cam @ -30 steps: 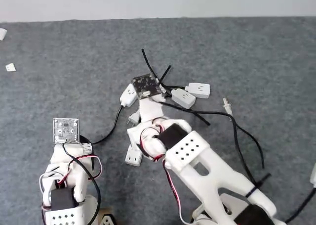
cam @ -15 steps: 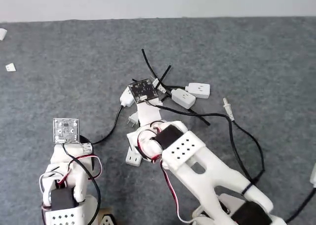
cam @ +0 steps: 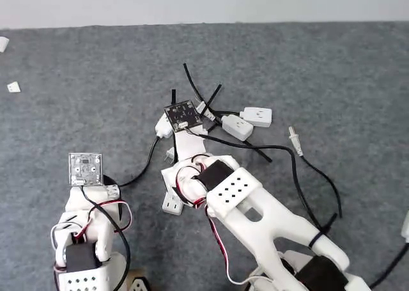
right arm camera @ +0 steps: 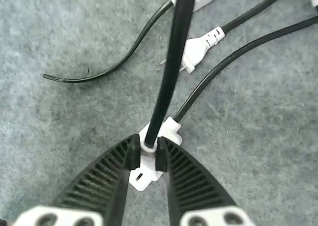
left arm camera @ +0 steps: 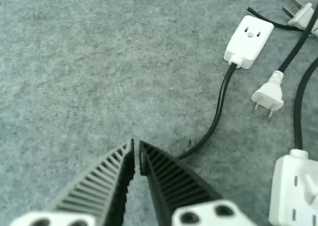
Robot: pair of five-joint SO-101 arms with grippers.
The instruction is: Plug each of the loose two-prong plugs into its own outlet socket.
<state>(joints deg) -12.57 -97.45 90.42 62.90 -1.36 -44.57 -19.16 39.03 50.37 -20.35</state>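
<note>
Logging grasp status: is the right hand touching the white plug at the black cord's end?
Touching. The right wrist view shows the right hand closed on the white plug, pressing both its sides with no gap.

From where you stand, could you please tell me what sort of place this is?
Probably a robot test bench rather than a home: a grey felt-like mat, loose white sockets and plugs on black cords, and a plain wall behind.

White plastic all over, black servos (cam: 82, 256) set in: left arm (cam: 89, 217) trails red, black and white wires (cam: 110, 204), right arm (cam: 275, 224) shows a plate (cam: 235, 190) dotted with holes. A square circuit board (cam: 85, 168) tops each wrist. Ribbed black fingers (left arm camera: 107, 179) on white bases (left arm camera: 201, 215) for left gripper (left arm camera: 135, 147) and right gripper (right arm camera: 145, 147)
</note>
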